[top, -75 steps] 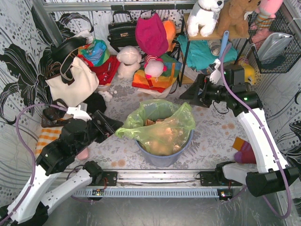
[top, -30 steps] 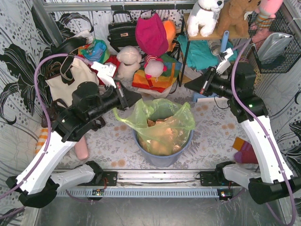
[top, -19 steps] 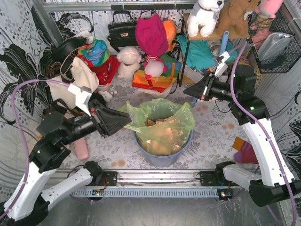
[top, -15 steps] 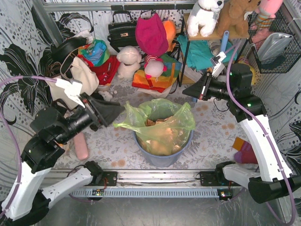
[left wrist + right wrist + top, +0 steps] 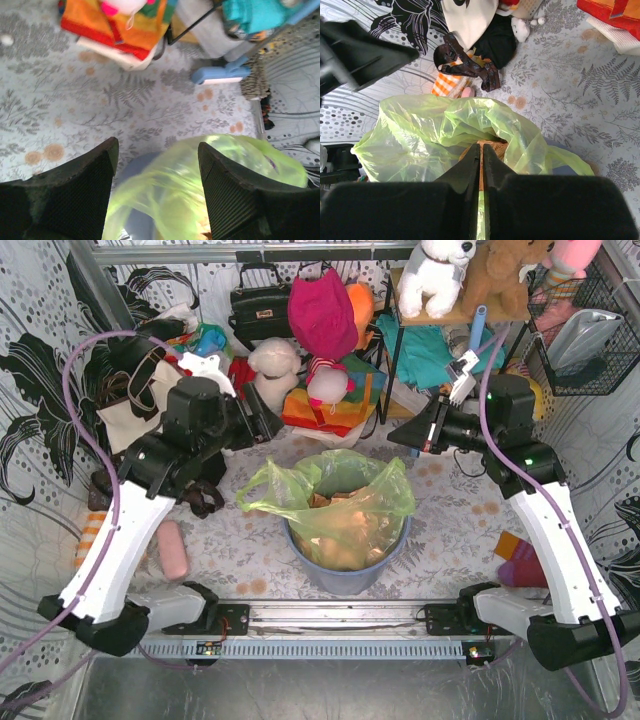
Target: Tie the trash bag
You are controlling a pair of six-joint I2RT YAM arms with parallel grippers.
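Observation:
The trash bag (image 5: 345, 495), thin lime-green plastic with tan paper showing through, lines a blue-grey bin (image 5: 345, 575) at the table's centre, its mouth loose and spread. My left gripper (image 5: 268, 427) hangs above and behind the bag's left flap, open and holding nothing. In the left wrist view the left gripper (image 5: 157, 150) has the bag (image 5: 200, 190) blurred below it and the bin (image 5: 137, 170) beneath. My right gripper (image 5: 395, 438) hovers above the bag's back right rim, shut and empty. In the right wrist view the right gripper (image 5: 481, 147) points down at the bag (image 5: 420, 140).
Handbags (image 5: 258, 305), plush toys (image 5: 272, 370) and folded cloths (image 5: 330, 405) crowd the back. A wire shelf stand (image 5: 400, 350) is close to the right arm. A pink roll (image 5: 172, 550) lies left of the bin and a sock (image 5: 520, 560) right of it. A blue brush (image 5: 217, 75) lies by the stand.
My left arm has swung from the bag's left side up toward the back, and its jaws have narrowed slightly. The bag's left flap now hangs free. The right arm has hardly moved.

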